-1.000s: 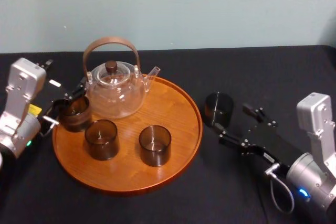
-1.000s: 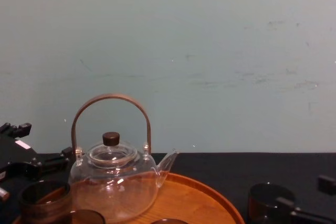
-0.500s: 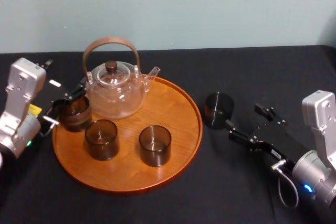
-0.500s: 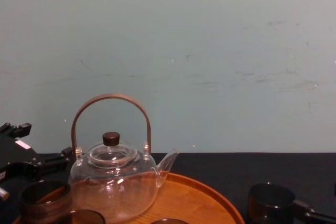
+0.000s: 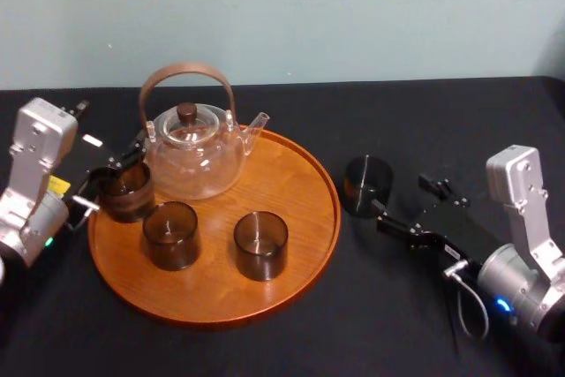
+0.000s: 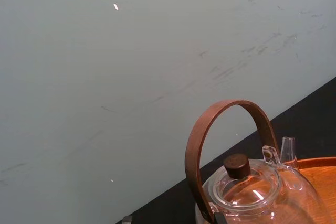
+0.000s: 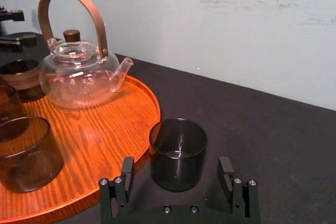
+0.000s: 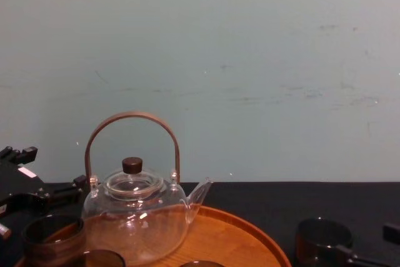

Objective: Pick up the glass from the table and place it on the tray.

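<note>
A dark smoked glass (image 5: 366,184) stands on the black table just right of the round orange-brown tray (image 5: 291,183). My right gripper (image 5: 403,201) is open just to the right of it. In the right wrist view the glass (image 7: 177,153) stands just ahead of the two fingers (image 7: 126,174), apart from both, beside the tray's rim (image 7: 149,129). My left gripper (image 5: 110,174) is open at the tray's left edge, both fingers behind and above another dark glass (image 5: 125,190) that rests on the tray.
A clear glass teapot (image 5: 194,152) with a brown hoop handle stands at the back of the tray. Two more dark glasses (image 5: 171,234) (image 5: 260,245) stand near the tray's front. Black table stretches to the right, and a pale wall rises behind.
My right gripper drew back from the glass on the table, then came forward a little again, still open. The glass, the tray and the left arm have not moved.
</note>
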Tool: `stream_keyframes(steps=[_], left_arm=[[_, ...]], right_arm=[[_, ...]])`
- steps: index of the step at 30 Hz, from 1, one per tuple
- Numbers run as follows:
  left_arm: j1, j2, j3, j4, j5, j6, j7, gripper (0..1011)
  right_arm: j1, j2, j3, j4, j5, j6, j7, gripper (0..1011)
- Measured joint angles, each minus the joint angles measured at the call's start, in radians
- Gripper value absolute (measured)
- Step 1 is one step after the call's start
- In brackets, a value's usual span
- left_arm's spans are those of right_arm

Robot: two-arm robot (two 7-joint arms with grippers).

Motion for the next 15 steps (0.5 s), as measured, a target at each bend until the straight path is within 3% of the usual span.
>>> stream_keyframes(steps=[15], left_arm=[[0.0,0.0,0.0,0.0,0.0,0.0,0.0,1001]], right_arm=[[0.116,-0.031,-0.035,0.14,-0.025,-0.024,0.028,1002]])
